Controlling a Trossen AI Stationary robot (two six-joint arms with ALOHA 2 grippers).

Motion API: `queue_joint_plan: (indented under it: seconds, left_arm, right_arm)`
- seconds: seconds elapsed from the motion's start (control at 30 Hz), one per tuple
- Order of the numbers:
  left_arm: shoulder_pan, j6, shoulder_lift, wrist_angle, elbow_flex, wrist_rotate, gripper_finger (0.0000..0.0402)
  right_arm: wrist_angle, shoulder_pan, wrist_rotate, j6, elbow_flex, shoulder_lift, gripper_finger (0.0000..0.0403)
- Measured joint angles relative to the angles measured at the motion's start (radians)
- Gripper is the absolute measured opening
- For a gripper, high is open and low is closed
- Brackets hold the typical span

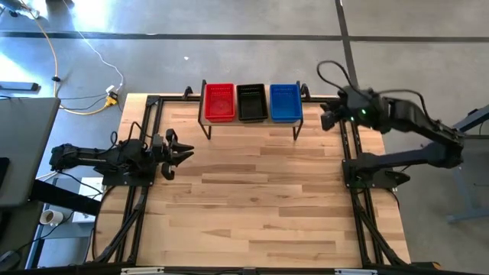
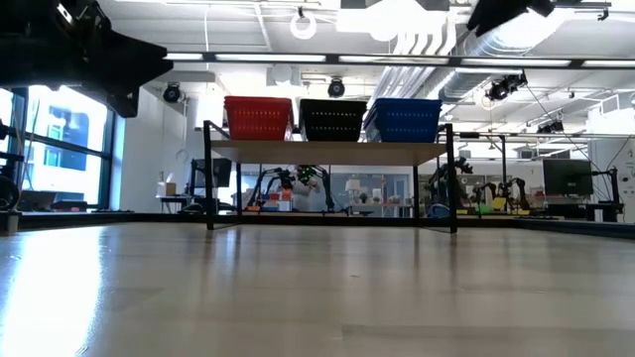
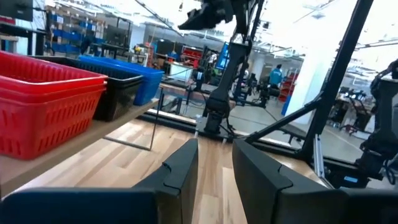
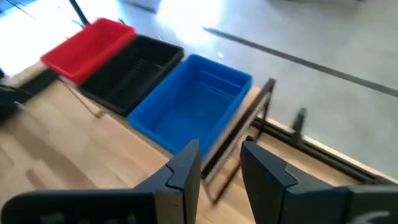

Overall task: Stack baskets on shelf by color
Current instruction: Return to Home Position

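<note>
Wooden table (image 1: 260,206); shelf (image 2: 327,153) carries baskets (image 1: 252,102) in red, black, blue stacks. Left end effector (image 3: 215,144) at left edge, right end effector (image 4: 220,148) beside shelf, both narrowly parted.

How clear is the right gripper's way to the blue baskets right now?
Probably clear, yes: the right gripper hangs open just off the right end of the shelf, beside the blue baskets, with nothing between them.
</note>
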Motion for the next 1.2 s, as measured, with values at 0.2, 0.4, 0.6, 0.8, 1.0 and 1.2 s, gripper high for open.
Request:
queue_joint_plan:
  seconds: [0.2,0.4,0.6,0.8,1.0,1.2]
  left_arm:
    - [0.0,0.002,0.0,-0.001,0.0,-0.006,0.009]
    - [0.0,0.002,0.0,-0.002,0.0,-0.006,0.009]
    - [0.0,0.002,0.0,-0.002,0.0,-0.006,0.009]
    - [0.0,0.002,0.0,-0.003,0.0,-0.006,0.009]
    - [0.0,0.002,0.0,-0.006,0.0,-0.005,0.009]
    - [0.0,0.002,0.0,-0.006,0.0,-0.005,0.009]
  right_arm:
    - [0.241,0.096,0.013,0.007,-0.283,-0.222,0.0101]
    - [0.385,0.149,0.031,0.031,-0.486,-0.408,0.0101]
    - [0.471,0.188,0.008,-0.032,-0.654,-0.543,0.0101]
    - [0.58,0.216,-0.088,-0.089,-0.814,-0.687,0.0101]
    - [0.674,0.226,-0.165,-0.108,-0.957,-0.839,0.0101]
    - [0.688,0.226,-0.244,-0.132,-1.035,-0.943,0.0101]
